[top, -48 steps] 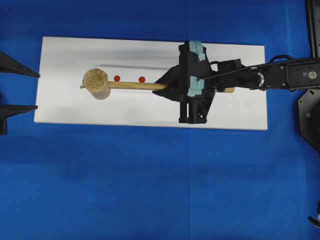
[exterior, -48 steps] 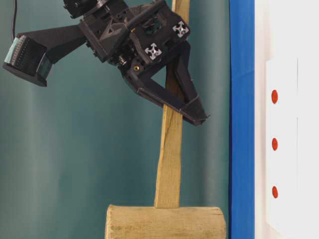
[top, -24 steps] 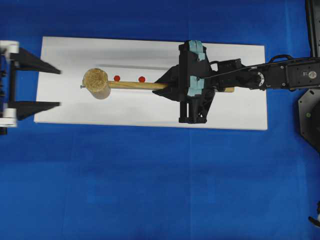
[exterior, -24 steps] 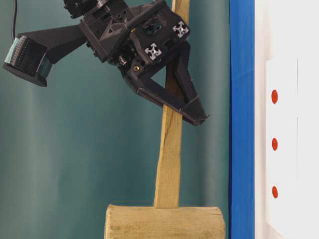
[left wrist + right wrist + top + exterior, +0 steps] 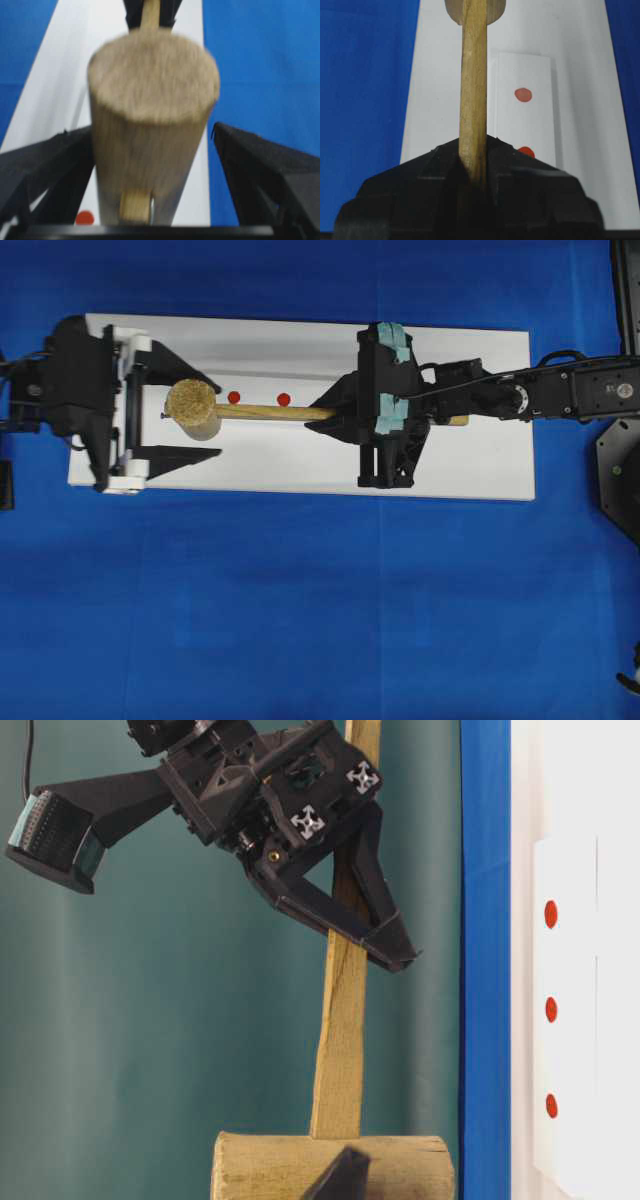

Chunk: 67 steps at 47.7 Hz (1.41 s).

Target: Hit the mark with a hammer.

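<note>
The hammer, a light-wood mallet, is held above the white board (image 5: pixel 460 455). Its head (image 5: pixel 192 408) is to the left and its handle (image 5: pixel 275 411) runs right. My right gripper (image 5: pixel 338 412) is shut on the handle (image 5: pixel 472 75), as the right wrist view shows (image 5: pixel 472 150). Two red marks (image 5: pixel 233 397) (image 5: pixel 283 398) show beside the handle. My left gripper (image 5: pixel 220 420) is open with one finger on either side of the head (image 5: pixel 152 100); there is a gap on the front side. The table-level view shows three marks (image 5: pixel 551 1010) and a left fingertip (image 5: pixel 340 1175) in front of the head.
The board lies on a blue cloth (image 5: pixel 320 610). The marks sit on a narrow white strip (image 5: pixel 525 110) along the board. The right arm (image 5: pixel 560 395) reaches in from the right edge, and a dark arm base (image 5: pixel 620 475) stands at far right.
The left arm has come in from the left edge, moving right, and its open fingers now flank the hammer head. The hammer and the right arm have stayed put.
</note>
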Tool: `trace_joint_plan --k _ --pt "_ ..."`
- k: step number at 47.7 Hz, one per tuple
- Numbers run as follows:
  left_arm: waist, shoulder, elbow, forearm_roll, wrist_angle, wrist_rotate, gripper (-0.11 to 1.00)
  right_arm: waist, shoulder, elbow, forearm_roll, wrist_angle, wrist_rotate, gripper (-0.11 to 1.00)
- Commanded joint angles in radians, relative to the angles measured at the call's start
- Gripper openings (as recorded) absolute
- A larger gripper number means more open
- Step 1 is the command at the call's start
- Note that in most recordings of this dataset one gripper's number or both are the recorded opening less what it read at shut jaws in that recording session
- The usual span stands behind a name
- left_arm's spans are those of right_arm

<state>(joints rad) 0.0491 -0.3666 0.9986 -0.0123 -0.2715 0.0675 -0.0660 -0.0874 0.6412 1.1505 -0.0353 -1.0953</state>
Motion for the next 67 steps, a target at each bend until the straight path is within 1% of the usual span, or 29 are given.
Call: trace_joint_plan --k 1,8,11,13,20,28,54,55,57,60,64,65,67 --pt "0.002 0.005 -0.035 -0.003 0.018 -0.003 0.94 0.000 -0.014 -0.025 -0.002 -0.005 -0.002 0.02" --pt "0.002 0.005 -0.034 -0.002 0.025 -0.006 0.93 0.000 -0.014 -0.025 -0.002 -0.003 -0.002 0.02" --pt "0.002 0.008 -0.038 -0.002 0.023 -0.006 0.89 0.000 -0.014 -0.025 -0.002 -0.003 -0.002 0.02" --pt "0.002 0.011 -0.040 -0.002 0.023 -0.006 0.83 0.000 -0.014 -0.023 -0.002 -0.003 -0.002 0.02" --pt "-0.006 0.023 -0.051 0.000 0.017 0.008 0.45 0.000 -0.014 -0.025 -0.002 0.000 -0.002 0.02" --pt "-0.006 0.026 -0.049 0.002 0.011 0.012 0.45 0.002 -0.014 -0.025 -0.002 0.014 -0.002 0.02" --pt "-0.006 0.023 -0.048 -0.002 0.014 -0.003 0.45 0.000 -0.014 -0.018 0.000 0.021 0.006 0.02" --pt "-0.008 0.023 -0.046 -0.002 0.014 -0.003 0.45 0.000 -0.015 -0.018 0.000 0.021 0.008 0.04" --pt "-0.008 0.023 -0.046 -0.003 0.014 -0.003 0.45 0.000 -0.017 -0.014 0.002 0.018 0.011 0.10" --pt "-0.006 0.023 -0.046 -0.003 0.015 -0.003 0.45 0.000 -0.021 -0.009 0.002 0.017 0.011 0.24" --pt "-0.008 0.021 -0.046 -0.003 0.017 -0.006 0.45 0.000 -0.032 0.003 0.002 -0.006 0.011 0.49" --pt "-0.006 0.023 -0.046 -0.003 0.015 -0.008 0.45 0.002 -0.035 0.008 0.002 -0.014 0.011 0.57" --pt "-0.008 0.023 -0.046 -0.003 0.017 -0.012 0.45 0.008 -0.043 0.017 0.002 -0.035 0.009 0.70"
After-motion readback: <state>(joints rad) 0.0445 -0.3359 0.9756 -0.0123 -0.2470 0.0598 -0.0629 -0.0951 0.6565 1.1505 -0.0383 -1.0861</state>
